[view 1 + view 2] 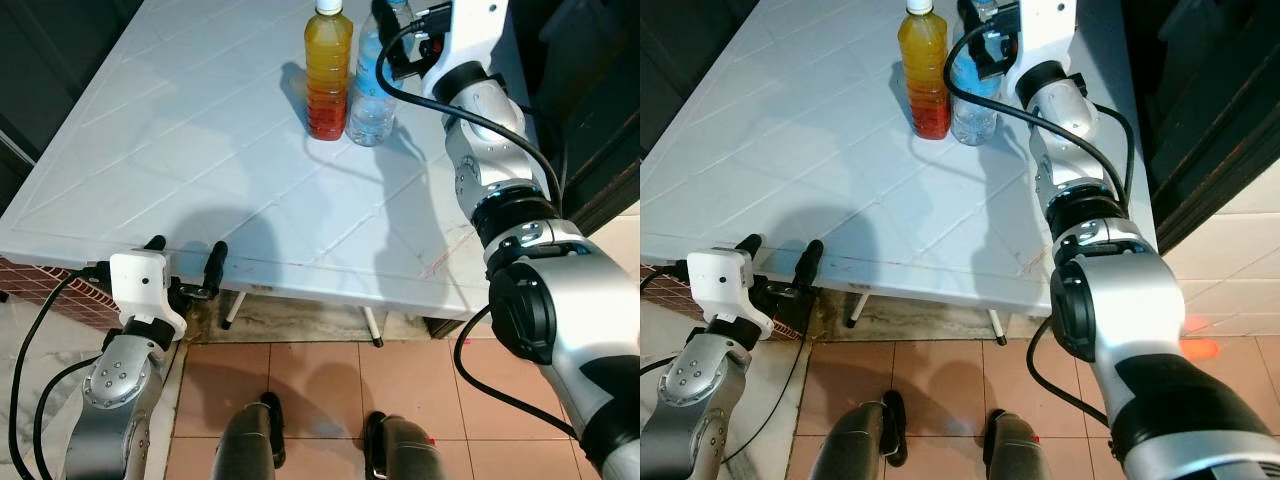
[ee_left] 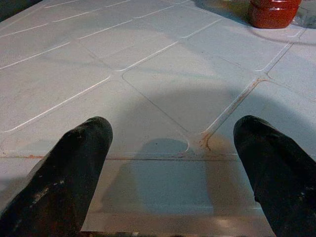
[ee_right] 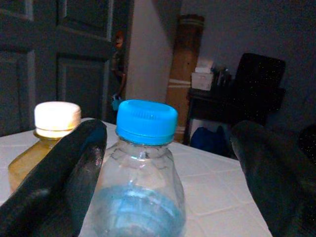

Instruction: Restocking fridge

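White tiled surface (image 1: 200, 150) carried both bottles at twelve o'clock: the orange drink bottle (image 1: 328, 75) touching the water bottle (image 1: 372, 95). Right tool (image 3: 168, 163) straddled the latter, wide open; left tool (image 1: 185, 262) idled wide. Nothing seemed stocked yet.

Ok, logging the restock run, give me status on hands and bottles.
Right hand open around the water bottle, not closed. Left hand open at the table near edge, idle. Orange drink bottle touching the water bottle, crowding the grasp.
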You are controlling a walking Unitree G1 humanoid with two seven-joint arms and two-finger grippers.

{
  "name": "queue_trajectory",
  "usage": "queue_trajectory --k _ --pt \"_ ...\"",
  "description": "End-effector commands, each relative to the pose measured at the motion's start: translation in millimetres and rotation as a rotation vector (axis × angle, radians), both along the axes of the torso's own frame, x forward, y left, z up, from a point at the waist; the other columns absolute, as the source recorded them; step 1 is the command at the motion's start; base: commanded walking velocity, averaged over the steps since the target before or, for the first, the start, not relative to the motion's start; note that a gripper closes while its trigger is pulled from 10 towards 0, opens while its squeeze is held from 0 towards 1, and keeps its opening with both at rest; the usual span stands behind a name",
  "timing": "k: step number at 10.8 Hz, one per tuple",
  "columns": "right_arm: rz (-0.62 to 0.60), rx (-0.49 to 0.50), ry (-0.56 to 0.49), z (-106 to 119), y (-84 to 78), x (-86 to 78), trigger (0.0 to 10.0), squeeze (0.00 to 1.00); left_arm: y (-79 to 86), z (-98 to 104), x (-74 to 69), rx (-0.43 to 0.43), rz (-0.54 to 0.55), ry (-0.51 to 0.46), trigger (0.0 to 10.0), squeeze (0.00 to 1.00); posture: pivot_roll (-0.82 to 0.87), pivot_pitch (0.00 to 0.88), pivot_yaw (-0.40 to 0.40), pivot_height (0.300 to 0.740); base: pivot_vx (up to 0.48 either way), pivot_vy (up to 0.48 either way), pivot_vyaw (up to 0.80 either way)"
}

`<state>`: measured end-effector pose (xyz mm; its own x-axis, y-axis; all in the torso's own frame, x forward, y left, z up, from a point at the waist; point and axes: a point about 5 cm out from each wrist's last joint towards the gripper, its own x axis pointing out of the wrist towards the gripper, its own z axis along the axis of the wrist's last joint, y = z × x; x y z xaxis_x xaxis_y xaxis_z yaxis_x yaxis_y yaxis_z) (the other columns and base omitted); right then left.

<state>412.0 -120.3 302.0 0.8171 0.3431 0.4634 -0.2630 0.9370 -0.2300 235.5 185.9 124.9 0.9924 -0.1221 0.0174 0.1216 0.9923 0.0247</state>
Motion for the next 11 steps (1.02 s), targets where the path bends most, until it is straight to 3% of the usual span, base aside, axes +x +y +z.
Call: queue_trajectory --k 1,4,5,6,11 --pt "0.019 -0.002 -0.006 8.3 4.3 0.6 10.0 0.0 2.6 -1.7 -3.6 0.01 0.013 0.014 10.0 0.0 0.12 0.239 0.054 0.74 0.0 0.0 0.0" --pt "0.033 0.007 0.007 22.5 7.7 2.7 10.0 0.0 1.3 -2.8 -1.5 0.011 0.007 0.017 10.0 0.0 0.11 0.237 0.053 0.74 0.0 0.0 0.0" --pt "0.05 0.021 0.021 24.6 10.3 3.3 3.8 0.0 0.5 -3.6 -1.3 0.011 0.006 0.02 10.0 0.0 0.11 0.237 0.052 0.74 0.0 0.0 0.0" --pt "0.062 0.021 0.031 25.2 12.8 3.6 0.0 0.0 -0.5 -4.1 -1.4 0.011 0.005 0.021 10.0 0.0 0.11 0.234 0.049 0.74 0.0 0.0 0.0" --pt "0.078 0.027 0.07 20.4 14.3 5.0 0.0 0.0 -0.9 -6.7 0.5 0.013 0.007 0.027 10.0 0.0 0.11 0.221 0.044 0.74 0.0 0.0 0.0"
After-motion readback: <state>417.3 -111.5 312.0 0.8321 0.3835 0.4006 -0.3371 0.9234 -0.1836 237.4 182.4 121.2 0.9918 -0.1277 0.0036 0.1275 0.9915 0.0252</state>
